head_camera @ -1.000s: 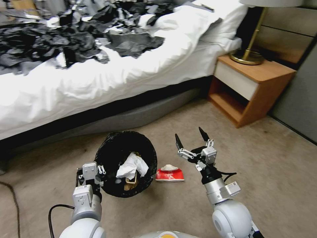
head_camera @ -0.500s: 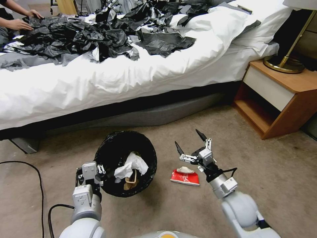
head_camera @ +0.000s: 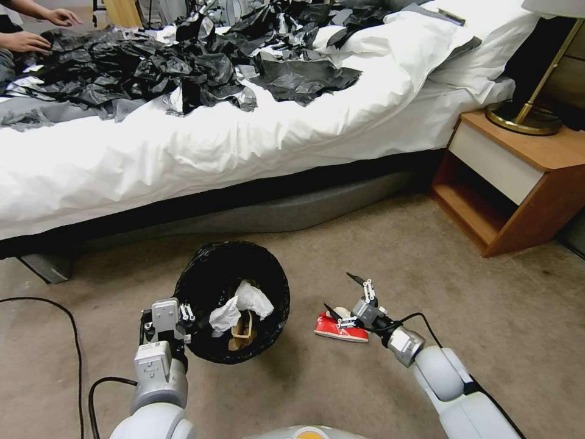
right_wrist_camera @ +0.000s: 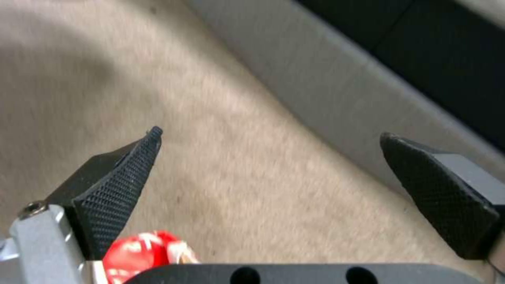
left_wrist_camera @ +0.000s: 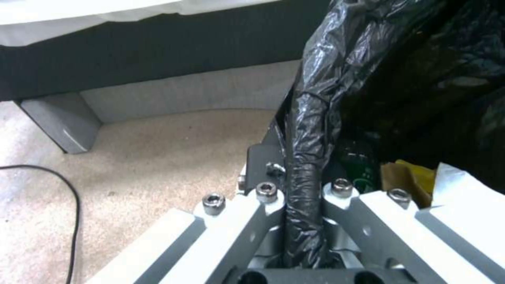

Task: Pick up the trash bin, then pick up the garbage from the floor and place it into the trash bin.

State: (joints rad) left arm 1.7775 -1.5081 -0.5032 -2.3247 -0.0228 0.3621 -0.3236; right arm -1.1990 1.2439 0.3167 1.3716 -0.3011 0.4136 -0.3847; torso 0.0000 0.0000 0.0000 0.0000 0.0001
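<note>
Down low on the beige carpet [head_camera: 378, 378] now, right gripper [head_camera: 348, 293] with its black textured fingers [right_wrist_camera: 113, 185] spread wide, hovering right over the flattened red-and-white packet [head_camera: 341, 328] lying just beside the bin. Seen from the right wrist, a sliver of red packet [right_wrist_camera: 142, 254] tucked near the base of one finger, well off centre between the tips, carpet beyond and the grey bed base [right_wrist_camera: 337, 83] farther on. Over on the other side, left gripper [left_wrist_camera: 305, 197] pinched firmly on the crinkly black bag folded over the rim of the small round black trash bin [head_camera: 231, 302], holding it mouth-up and tilted toward the packet. Inside already: crumpled white tissue [head_camera: 241, 305] and a brown paper piece [head_camera: 242, 332]. Step in hand, by the look of it: grasping the packet. Best done by first shifting so the packet sits midway between the fingertips, then lowering until the tips brush the carpet, closing slowly across the narrow width of the packet. Thin and flat, so likely to slide or buckle; worth catching the raised white puffed part rather than the flat edge. Bin to be kept steady and near, so the carry stays short. White bed [head_camera: 183, 152] behind, strewn with black bags, best ignored.
</note>
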